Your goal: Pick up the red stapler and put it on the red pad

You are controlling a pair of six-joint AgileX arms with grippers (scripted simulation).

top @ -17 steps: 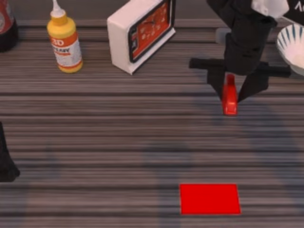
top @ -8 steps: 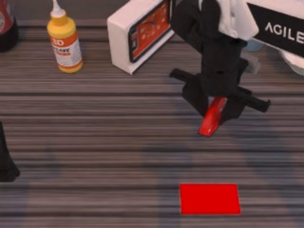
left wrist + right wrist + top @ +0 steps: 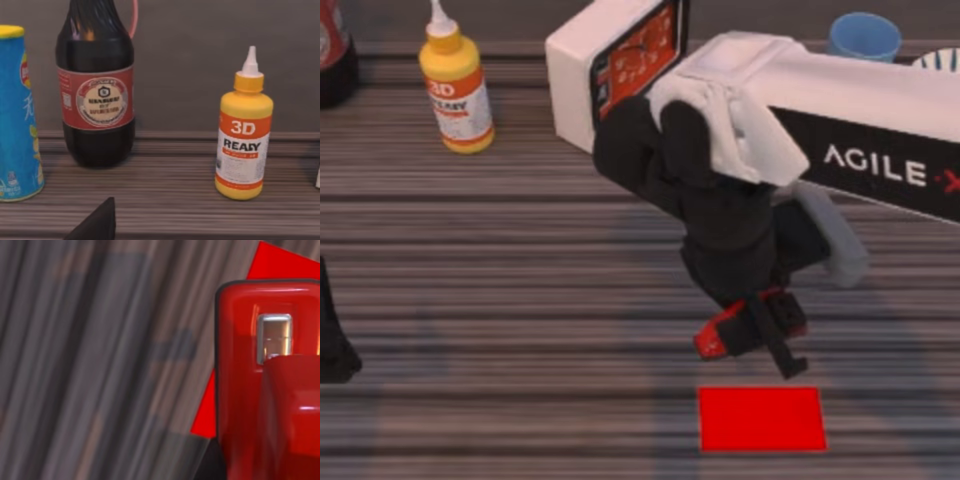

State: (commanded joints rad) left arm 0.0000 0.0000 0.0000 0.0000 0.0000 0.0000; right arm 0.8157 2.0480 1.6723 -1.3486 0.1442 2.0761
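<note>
Above the striped table (image 3: 500,300), a little toward the top view's right of middle, the red stapler (image 3: 720,334) hangs tilted in the right gripper (image 3: 757,330), whose dark fingers are clamped on it — only its lower-left end and a bit of red by the fingers show from above, the rest hidden under the black wrist. In the right wrist view the stapler (image 3: 270,380) fills the frame's near side, glossy, with a small metal window in its top face. The red pad (image 3: 762,418) lies flat on the table just below the stapler in the top view, near the front edge; the stapler is beside and above it, not on it, and the wrist view shows pad (image 3: 280,262) peeking out behind the stapler. The right arm's white and black body reaches in from the right edge across the table. Behind it stand a white-cased clock (image 3: 610,70) with a red face, a blue cup (image 3: 865,35) at the far right, and a yellow glue bottle (image 3: 455,85) to the left. The left wrist view shows that bottle (image 3: 243,130) with a dark sauce bottle (image 3: 97,90) and a blue can (image 3: 15,115). The left gripper (image 3: 332,340) sits parked at the left edge — whether its fingers are apart or together I cannot tell.
</note>
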